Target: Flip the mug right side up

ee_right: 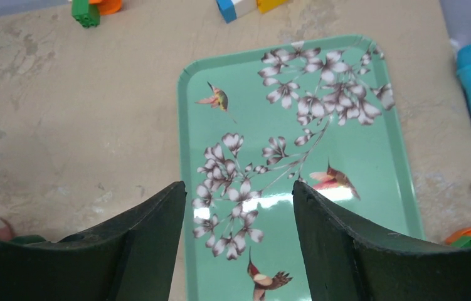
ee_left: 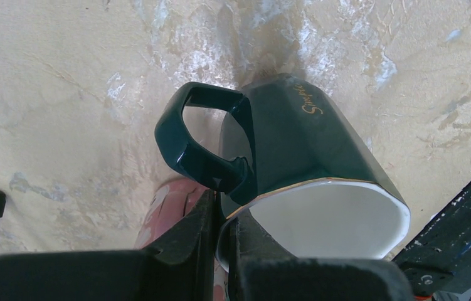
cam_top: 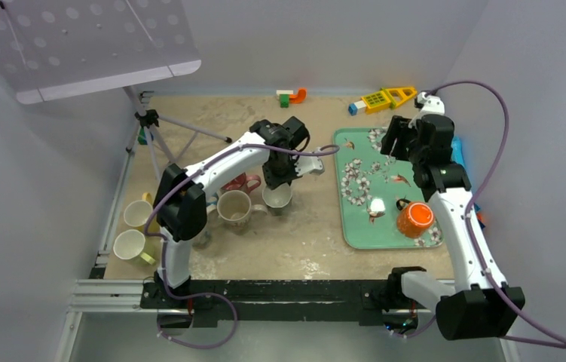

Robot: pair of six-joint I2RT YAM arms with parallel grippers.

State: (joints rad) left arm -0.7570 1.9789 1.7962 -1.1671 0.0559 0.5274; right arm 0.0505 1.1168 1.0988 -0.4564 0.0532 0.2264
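Pale grey walls (cam_top: 325,38), mottled beige tabletop (cam_top: 302,241), perforated white panel (cam_top: 76,38) above a tripod (cam_top: 149,121), far left.

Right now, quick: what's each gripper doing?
Left gripper: closed on the rim of the green mug.
Right gripper: open, holding nothing, above the tray.

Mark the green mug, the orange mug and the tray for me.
green mug (ee_left: 320,144): left wrist view, on its dark side wall near the gold lettering.
orange mug (cam_top: 415,219): top external view, middle of its orange body.
tray (ee_right: 383,200): right wrist view, bare green surface by its right edge.
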